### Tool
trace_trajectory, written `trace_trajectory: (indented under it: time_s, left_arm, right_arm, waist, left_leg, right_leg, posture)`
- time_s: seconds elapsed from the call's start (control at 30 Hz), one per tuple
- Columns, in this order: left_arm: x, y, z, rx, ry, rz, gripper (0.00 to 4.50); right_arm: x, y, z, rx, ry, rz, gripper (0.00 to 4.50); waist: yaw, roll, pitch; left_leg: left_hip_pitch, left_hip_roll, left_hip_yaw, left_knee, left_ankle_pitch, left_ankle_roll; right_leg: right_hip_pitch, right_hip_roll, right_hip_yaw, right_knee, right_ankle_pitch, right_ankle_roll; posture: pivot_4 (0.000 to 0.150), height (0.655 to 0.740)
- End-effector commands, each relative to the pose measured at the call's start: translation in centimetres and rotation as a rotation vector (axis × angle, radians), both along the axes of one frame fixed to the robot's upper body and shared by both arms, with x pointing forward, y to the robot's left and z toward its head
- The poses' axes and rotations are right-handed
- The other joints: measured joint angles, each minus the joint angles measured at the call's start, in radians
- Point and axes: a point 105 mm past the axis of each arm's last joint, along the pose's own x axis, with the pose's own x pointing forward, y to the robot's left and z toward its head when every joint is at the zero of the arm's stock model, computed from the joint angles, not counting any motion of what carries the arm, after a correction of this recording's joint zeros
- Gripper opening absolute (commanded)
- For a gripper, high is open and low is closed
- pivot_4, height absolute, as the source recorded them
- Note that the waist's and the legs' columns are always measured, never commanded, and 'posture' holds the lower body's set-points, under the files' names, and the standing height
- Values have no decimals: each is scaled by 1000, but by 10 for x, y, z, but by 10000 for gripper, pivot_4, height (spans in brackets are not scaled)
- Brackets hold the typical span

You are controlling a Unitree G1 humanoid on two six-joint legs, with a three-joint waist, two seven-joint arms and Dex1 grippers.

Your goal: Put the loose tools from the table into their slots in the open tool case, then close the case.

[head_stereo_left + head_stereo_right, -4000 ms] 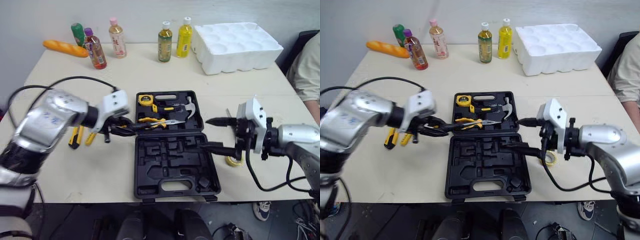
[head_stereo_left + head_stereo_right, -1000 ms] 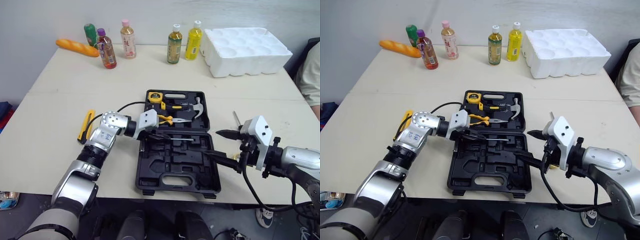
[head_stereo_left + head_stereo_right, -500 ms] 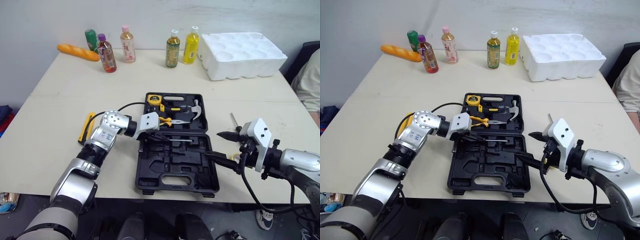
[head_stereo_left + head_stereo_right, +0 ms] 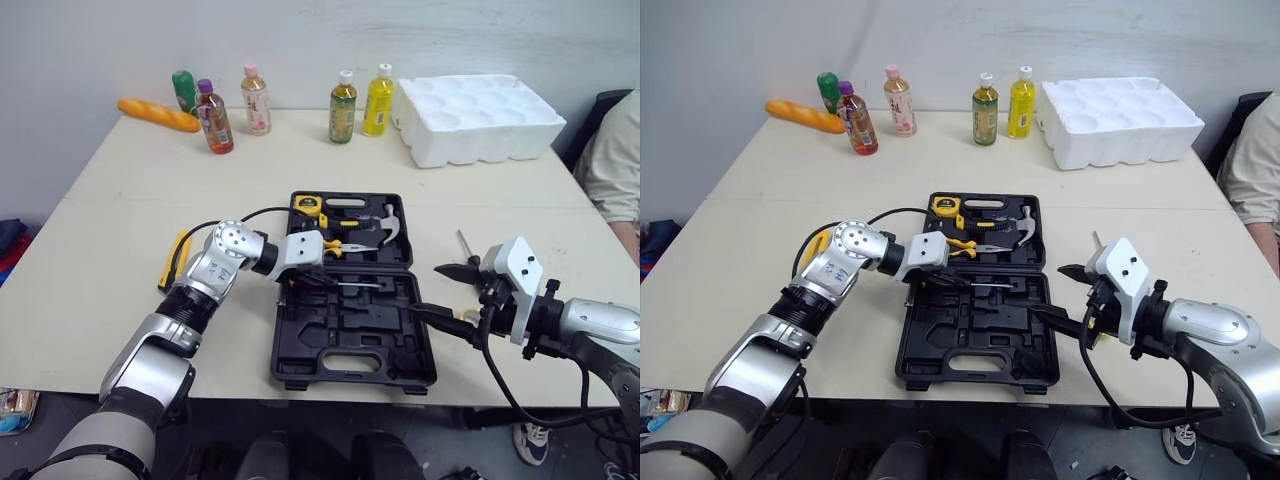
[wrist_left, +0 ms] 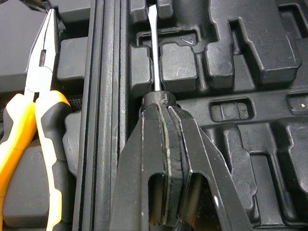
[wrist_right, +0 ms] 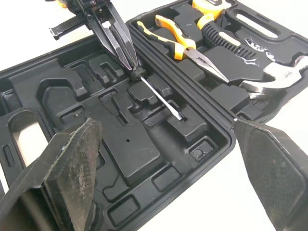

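Note:
The black tool case (image 4: 350, 335) lies open at the table's middle. Its far half holds a tape measure (image 4: 308, 205), yellow-handled pliers (image 4: 335, 245) and a hammer (image 4: 385, 225). My left gripper (image 4: 322, 280) is shut on the black handle of a thin screwdriver (image 5: 154, 53), whose shaft lies across a slot in the near half. My right gripper (image 4: 424, 287) stands wide open just off the case's right edge, holding nothing. A yellow-handled tool (image 4: 175, 258) lies on the table left of the case. A thin metal tool (image 4: 463, 243) and a partly hidden yellow roll (image 4: 465, 317) lie to the right.
Several bottles (image 4: 343, 98) and a bread loaf (image 4: 158, 113) stand along the table's far edge, with a white foam tray (image 4: 480, 105) at the back right. A person (image 4: 615, 160) sits at the right edge.
Over four seconds my left gripper came down from above the case's left edge into its near half with the screwdriver. In the last second it barely moved. The right arm held still.

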Motion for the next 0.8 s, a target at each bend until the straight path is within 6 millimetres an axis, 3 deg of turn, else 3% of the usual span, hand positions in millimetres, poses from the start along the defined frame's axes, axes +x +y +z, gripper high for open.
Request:
trace_trajectory:
  time_s: [0.03,0.1,0.17,0.27,0.33,0.43,0.5,0.67,0.8]
  left_arm:
    - [-5,15,-17,-55,135,80,1698]
    - [0,15,10,-211,125,126,4022]
    - [-1,24,38,-355,126,158,9926]
    - [-15,45,72,-525,94,186,22352]
    - [-24,63,83,-583,83,240,30921]
    - [-43,108,83,-607,104,400,44175]
    - [-52,139,79,-619,115,525,44688]
    - [-91,262,56,-620,57,1054,44688]
    - [-120,313,47,-613,6,1290,44688]
  right_arm:
    - [0,0,7,-11,-50,-4,45000]
    - [1,-4,8,-2,-52,-18,45000]
    - [2,-8,9,5,-52,-30,45000]
    - [5,-25,16,6,-62,-70,45000]
    - [8,-42,23,9,-72,-113,45000]
    - [5,-79,31,-13,-60,-190,45000]
    - [1,-98,32,-29,-45,-231,45000]
    - [-15,-163,30,-114,10,-385,45000]
    - [-19,-191,32,-130,8,-462,45000]
  waist:
    - [-6,0,0]
    - [-11,0,1]
    - [-19,1,5]
    - [-23,0,19]
    - [-23,1,23]
    - [-23,2,24]
    - [-22,2,24]
    - [-22,1,25]
    - [-21,1,26]
  left_leg:
    - [0,0,0,0,0,0]
    - [-4,0,0,-1,0,0]
    - [-8,0,0,-1,0,-1]
    - [-12,0,0,-1,2,-4]
    - [-13,0,0,-1,5,-8]
    - [-14,0,0,-1,6,-9]
    - [-14,0,0,-2,5,-9]
    - [-13,0,0,-3,2,-2]
    - [-9,0,1,-7,1,-2]
  right_leg:
    - [0,0,0,0,0,0]
    - [-4,0,0,0,0,0]
    - [-9,0,0,1,0,0]
    - [-14,0,-1,3,0,0]
    - [-14,1,-1,3,0,0]
    - [-14,0,-2,1,0,0]
    - [-13,0,-2,0,0,0]
    - [-13,0,-2,-1,0,0]
    - [-12,-2,0,-2,-1,-1]
  posture:
    - [1500,7384]
    - [1500,7384]
    - [1500,7384]
    - [1500,7384]
    - [1500,7384]
    - [1500,7384]
    - [1500,7384]
    - [1500,7384]
    - [1500,7384]
